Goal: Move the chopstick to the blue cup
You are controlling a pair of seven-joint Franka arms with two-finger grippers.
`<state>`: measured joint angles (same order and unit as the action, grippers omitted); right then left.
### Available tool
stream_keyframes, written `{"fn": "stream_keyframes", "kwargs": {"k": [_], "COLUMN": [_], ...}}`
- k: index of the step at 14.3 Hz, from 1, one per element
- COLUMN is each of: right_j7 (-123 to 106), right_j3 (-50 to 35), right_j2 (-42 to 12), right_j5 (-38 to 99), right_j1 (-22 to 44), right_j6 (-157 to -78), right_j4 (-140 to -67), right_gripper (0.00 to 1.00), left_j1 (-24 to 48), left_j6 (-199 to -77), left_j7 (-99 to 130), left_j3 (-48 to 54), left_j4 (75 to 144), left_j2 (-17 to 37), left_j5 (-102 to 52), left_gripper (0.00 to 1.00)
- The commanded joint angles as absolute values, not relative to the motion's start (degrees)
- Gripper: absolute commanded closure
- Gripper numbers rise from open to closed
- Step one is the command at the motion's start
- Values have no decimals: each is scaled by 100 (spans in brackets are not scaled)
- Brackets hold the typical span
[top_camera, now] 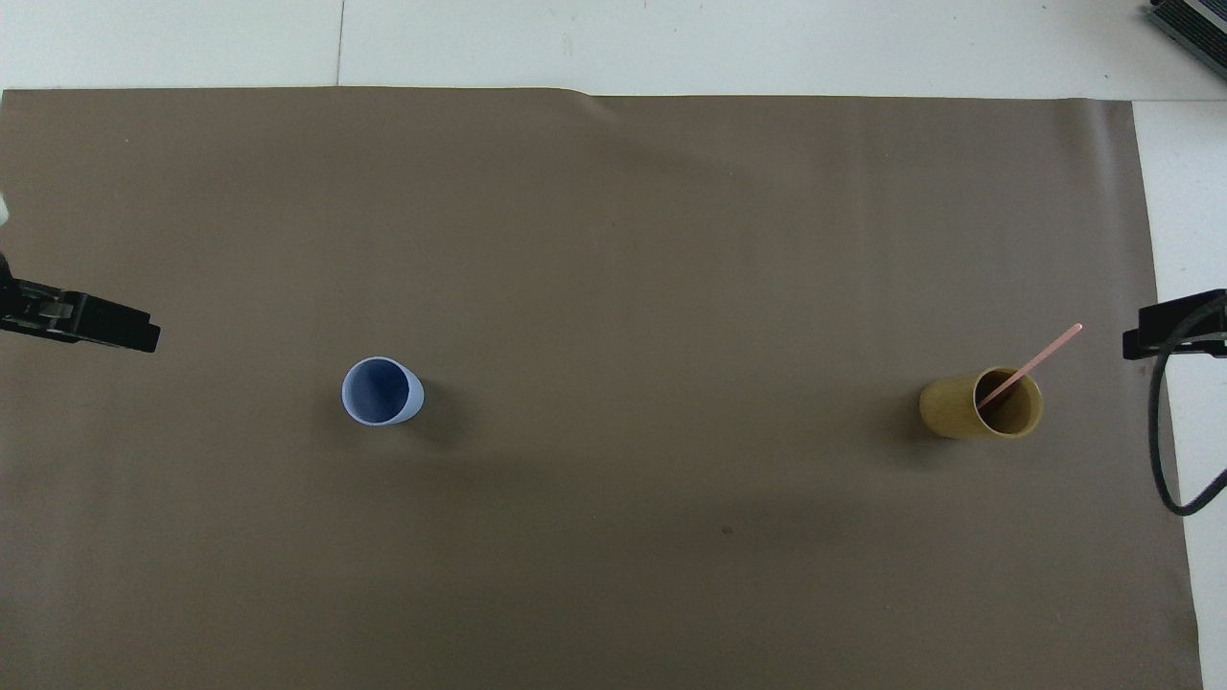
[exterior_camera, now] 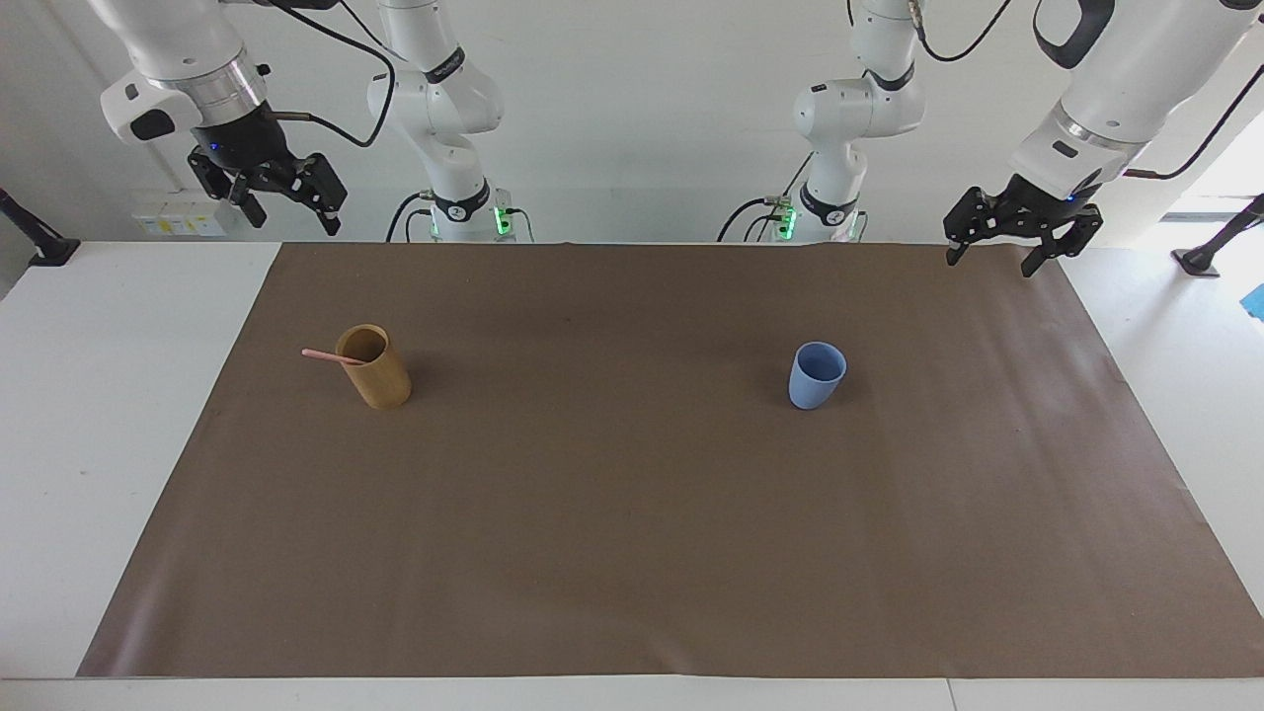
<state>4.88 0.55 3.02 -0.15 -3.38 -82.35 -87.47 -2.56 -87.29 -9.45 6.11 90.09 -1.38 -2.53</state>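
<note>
One thin pale-pink chopstick [exterior_camera: 331, 356] stands tilted in a tan cylindrical cup [exterior_camera: 375, 367] toward the right arm's end of the table, its top leaning out over the rim. It also shows in the overhead view [top_camera: 1033, 362] in the tan cup [top_camera: 980, 404]. The light-blue cup [exterior_camera: 817, 375] stands upright and empty toward the left arm's end, and shows in the overhead view [top_camera: 381, 391]. My right gripper [exterior_camera: 294, 219] is open and empty, raised near its table corner. My left gripper [exterior_camera: 992, 259] is open and empty, raised over its end of the mat.
A brown mat [exterior_camera: 632, 553] covers most of the white table. The two arm bases [exterior_camera: 459, 212] stand along the robots' edge of the table. A black cable [top_camera: 1165, 450] hangs near the right gripper.
</note>
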Motion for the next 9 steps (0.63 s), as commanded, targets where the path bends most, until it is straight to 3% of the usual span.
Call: {"fn": "stream_keyframes", "kwargs": {"k": [1, 9], "right_j7": [518, 439], "right_j3": [18, 26], "right_j2": [369, 369], "right_j5": [9, 9], "right_j1": [-395, -413], "right_j6": [-8218, -8244], "right_j4": [-8824, -8824], "right_gripper": [0, 0], "left_j1": [-299, -299], "left_j6": [-8622, -8622], "left_j7": [-967, -967], "left_j3": [615, 615], "left_j4": [8991, 8991], "left_j2": [-202, -202], "left_j5": [-281, -281], "left_gripper": [0, 0]}}
